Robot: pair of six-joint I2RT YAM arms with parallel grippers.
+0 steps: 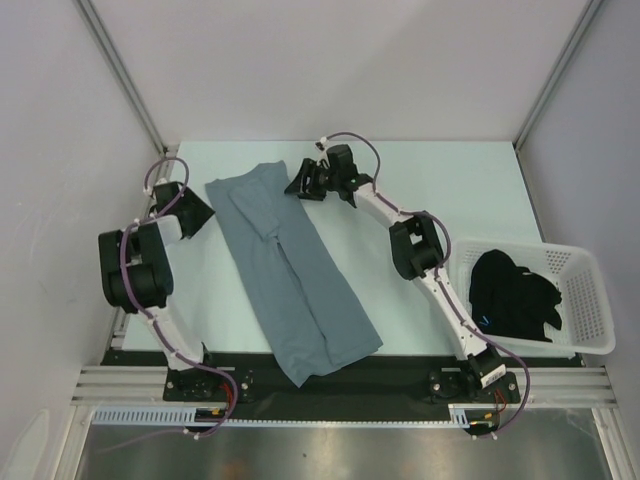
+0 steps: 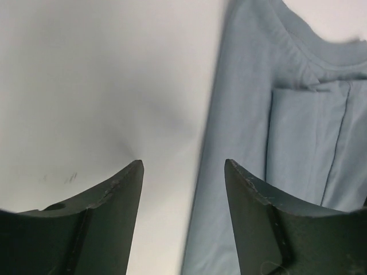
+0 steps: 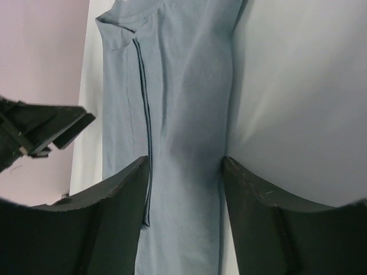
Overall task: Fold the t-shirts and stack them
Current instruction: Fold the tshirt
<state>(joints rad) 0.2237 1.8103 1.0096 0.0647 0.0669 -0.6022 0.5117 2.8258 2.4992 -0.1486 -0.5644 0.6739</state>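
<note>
A slate grey-blue t-shirt (image 1: pixel 290 275) lies flat on the table (image 1: pixel 440 180), folded lengthwise into a long narrow strip that runs diagonally from far left towards the near edge. The left gripper (image 1: pixel 200 212) and right gripper (image 1: pixel 300 184) flank its far end, fingers apart and empty, seemingly placed to take both corners and turn the shirt straight. A black t-shirt (image 1: pixel 515 295) sits crumpled in the white basket (image 1: pixel 592 300).
</note>
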